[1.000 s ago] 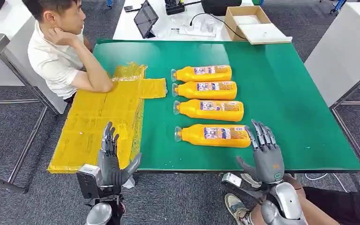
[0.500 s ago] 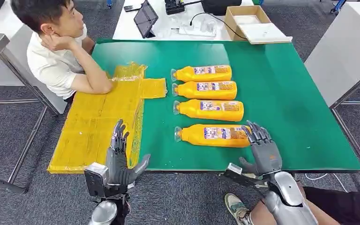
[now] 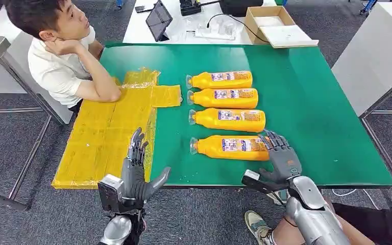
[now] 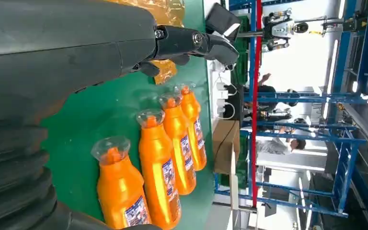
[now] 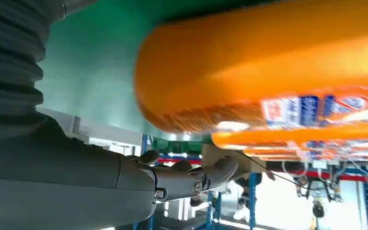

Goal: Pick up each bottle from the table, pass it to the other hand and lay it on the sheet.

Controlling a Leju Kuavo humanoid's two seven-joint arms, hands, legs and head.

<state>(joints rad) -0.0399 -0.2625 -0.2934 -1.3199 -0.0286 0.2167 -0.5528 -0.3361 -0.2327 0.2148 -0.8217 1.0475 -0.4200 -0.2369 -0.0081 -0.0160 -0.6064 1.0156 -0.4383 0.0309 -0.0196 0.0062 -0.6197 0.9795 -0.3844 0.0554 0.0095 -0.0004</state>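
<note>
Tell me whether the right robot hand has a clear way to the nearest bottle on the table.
Probably yes. The right robot hand is already at the base end of the nearest bottle, fingers spread over it, with nothing between them. The next bottle lies apart and should not interfere.

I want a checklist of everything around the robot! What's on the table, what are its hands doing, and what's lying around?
Surface: green table, flat.
Job's things: four orange bottles lying side by side in a row; yellow sheet over the table's left edge, no bottle on it.
Clutter: nothing seen on the green table.
Hands: left hand open, upright by the sheet; right hand open at the nearest bottle base, contact unclear.
Cables: black cable on the white table behind.
Surroundings: seated person, tablet, cardboard box.
</note>
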